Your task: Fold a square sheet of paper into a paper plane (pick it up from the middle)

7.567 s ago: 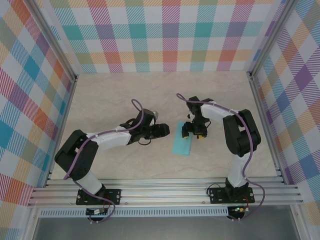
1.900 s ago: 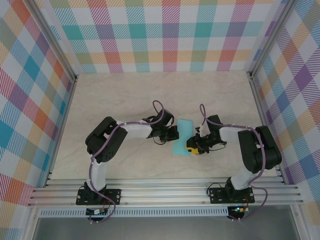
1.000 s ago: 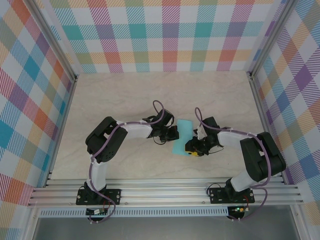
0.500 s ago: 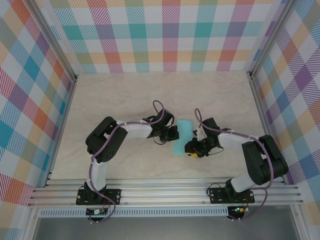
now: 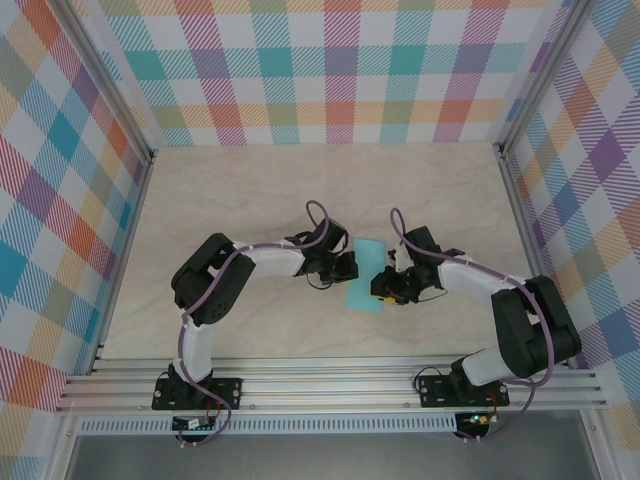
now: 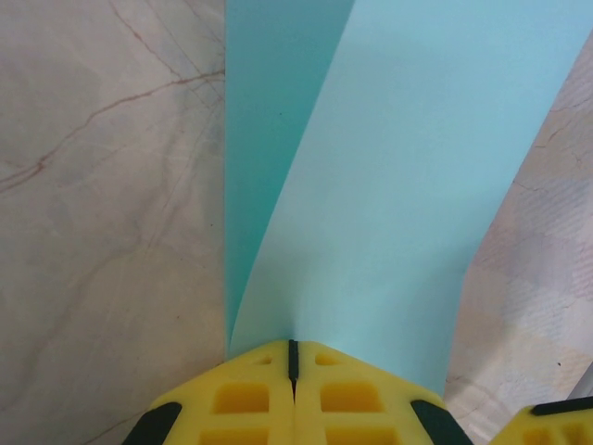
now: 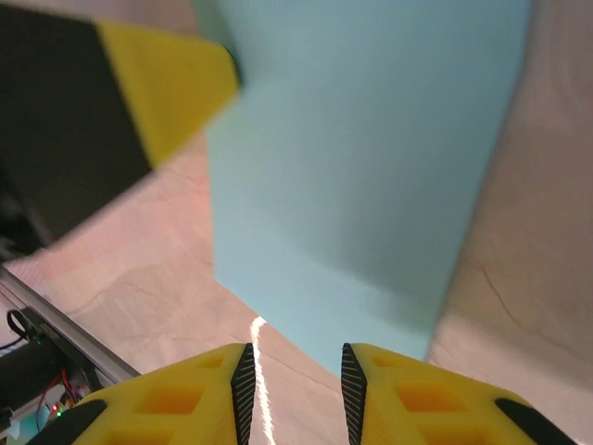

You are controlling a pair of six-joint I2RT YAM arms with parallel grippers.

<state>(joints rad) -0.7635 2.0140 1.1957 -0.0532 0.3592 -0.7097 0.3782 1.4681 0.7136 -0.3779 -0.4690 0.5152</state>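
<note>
Since ~8 s ago both arms have closed in on the square sheet of paper (image 5: 364, 275), and over the last sec only my right hand (image 5: 385, 290) has crept along the sheet's right edge, fingers released w/ bare counter (image 7: 519, 306) showing between them. My left hand (image 6: 292, 357) is clenched on the sheet's left edge, top layer bowed up off the bottom one; the sheet, folded to a narrow strip, lies between the two hands. Reads as mid-fold: left pins, right lining up for next crease.
</note>
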